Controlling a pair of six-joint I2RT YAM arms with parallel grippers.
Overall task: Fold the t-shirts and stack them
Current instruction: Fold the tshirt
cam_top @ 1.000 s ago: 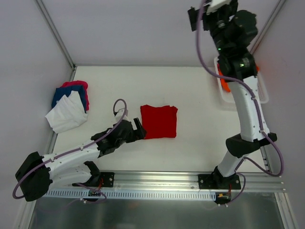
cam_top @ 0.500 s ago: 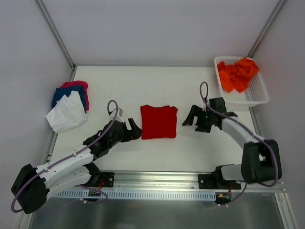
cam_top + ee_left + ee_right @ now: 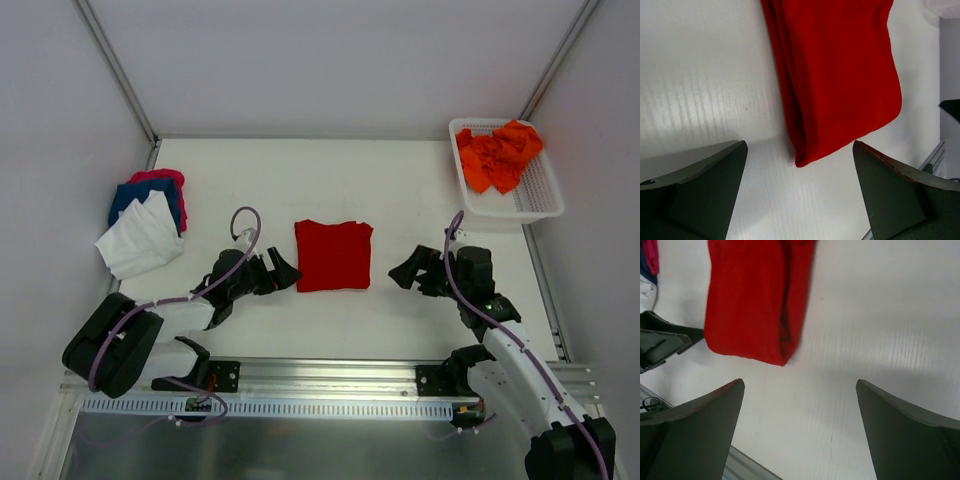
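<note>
A deep red t-shirt (image 3: 334,255) lies folded into a rectangle at the middle of the white table; it also shows as the red t-shirt (image 3: 835,75) and the red t-shirt (image 3: 755,305) in the wrist views. My left gripper (image 3: 281,272) stands open just left of it, low over the table, nothing between its fingers. My right gripper (image 3: 408,272) is open a short way to the shirt's right, also empty. White, blue and pink t-shirts (image 3: 147,220) are piled at the left edge. Orange t-shirts (image 3: 497,155) lie crumpled in the basket.
The white mesh basket (image 3: 540,205) sits at the back right corner. A metal rail (image 3: 330,375) runs along the near edge between the arm bases. White walls enclose the table on three sides.
The right arm came down from high above the basket to the table and now sits right of the red shirt. The left gripper drew back slightly from the shirt's left edge.
</note>
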